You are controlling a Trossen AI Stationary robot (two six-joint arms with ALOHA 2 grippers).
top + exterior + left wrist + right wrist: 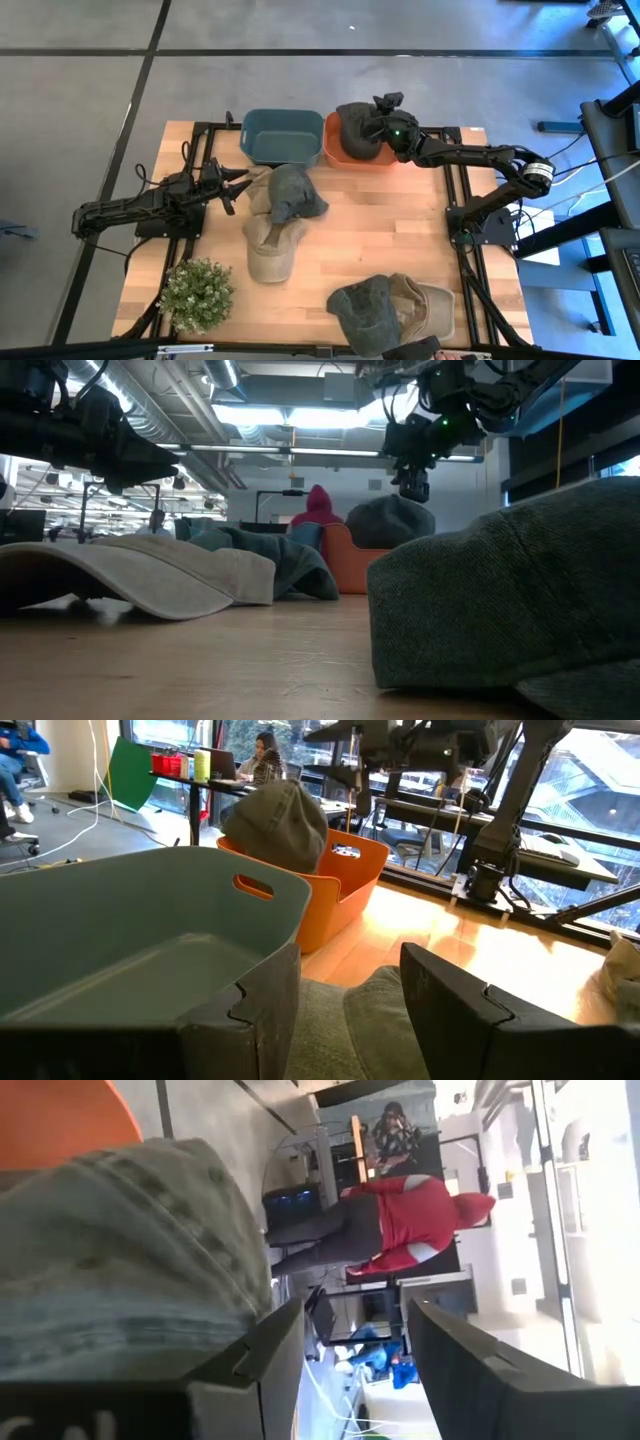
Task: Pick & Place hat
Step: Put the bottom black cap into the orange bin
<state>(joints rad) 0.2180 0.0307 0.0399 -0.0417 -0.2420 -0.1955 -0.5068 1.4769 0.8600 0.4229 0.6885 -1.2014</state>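
Observation:
A dark grey hat (352, 130) lies in the orange bin (340, 158) at the table's far edge, bulging above the rim (275, 820). My right gripper (382, 108) hovers open at the hat's top (395, 505); the hat (120, 1250) lies outside one finger, and nothing is between the fingers. My left gripper (238, 186) waits open at the left, level, at the edge of a grey-green hat (293, 192). That hat lies on a tan hat (272, 245), and its cloth (365, 1020) shows below the gap between the left fingers. My right gripper stands right beside the dark grey hat's crown (215, 1280), but I cannot tell whether its finger (265, 1360) touches the cloth. The hat rests in the orange bin by itself. My left gripper: whether it touches the grey-green hat cannot be told.
A blue bin (282, 135) stands left of the orange one. Two more hats, dark green (365, 312) and tan (425, 305), lie at the near edge, with a potted plant (197, 293) at the near left. People (318, 508) are in the room beyond.

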